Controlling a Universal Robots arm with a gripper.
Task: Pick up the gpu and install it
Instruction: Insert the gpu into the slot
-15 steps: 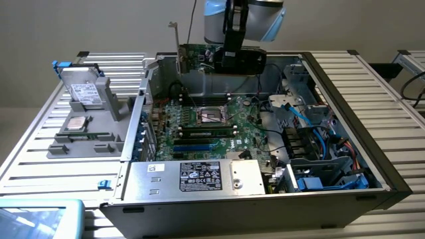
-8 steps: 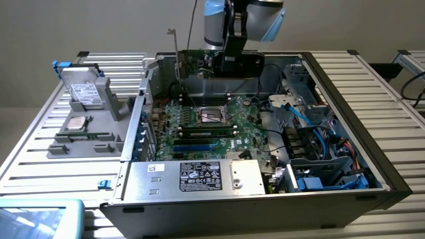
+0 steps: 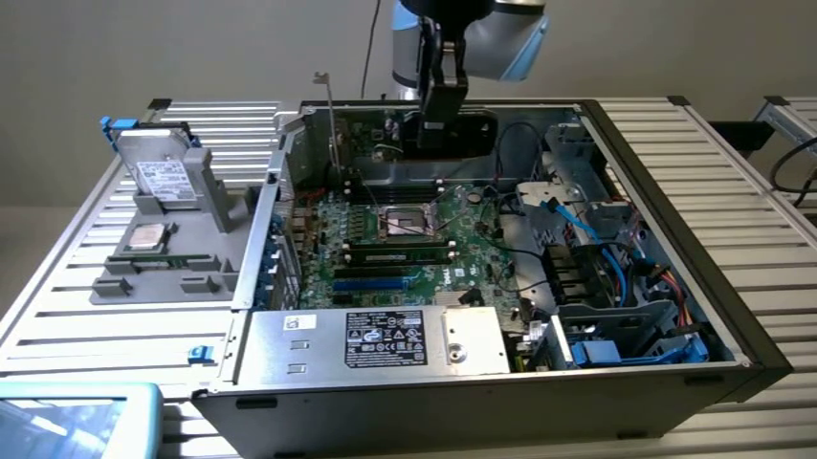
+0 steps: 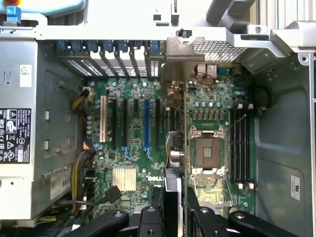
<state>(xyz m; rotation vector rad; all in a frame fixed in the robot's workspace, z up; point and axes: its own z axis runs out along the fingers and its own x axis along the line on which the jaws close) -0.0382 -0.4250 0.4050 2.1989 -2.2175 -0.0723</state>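
One open computer case (image 3: 447,416) lies on its side on the slatted aluminium table (image 3: 77,316), and from my desk I see the arm's gripper (image 3: 437,129) hanging over the far half of it. Its fingers are closed on the gpu (image 3: 377,134), which hangs on edge in the air with its green circuit face turned toward the exterior camera. The silver end bracket (image 3: 329,110) stands upright at the card's end on the exterior view's left. Its top pokes above the case rim — so the card is above the motherboard (image 3: 383,234), not down in a slot. Below it I can pick out the bare CPU socket (image 3: 408,218), and nearer the camera the labelled power supply (image 3: 370,339). Outside the case, on the exterior view's left, a grey holder (image 3: 191,277) carries a hard drive (image 3: 164,177) propped upright.

From the wrist camera I see the gpu (image 4: 174,128) edge-on, a dark strip running from between the two black fingers (image 4: 148,219) to its bracket by the rear slot covers (image 4: 108,54). The fingers sit one on each face of the card, with no gap I can make out. The edge hangs over the board between the CPU socket and the expansion slots — whether exactly over a slot, I cannot tell. A blue slot (image 4: 146,123) lies further toward the power supply.
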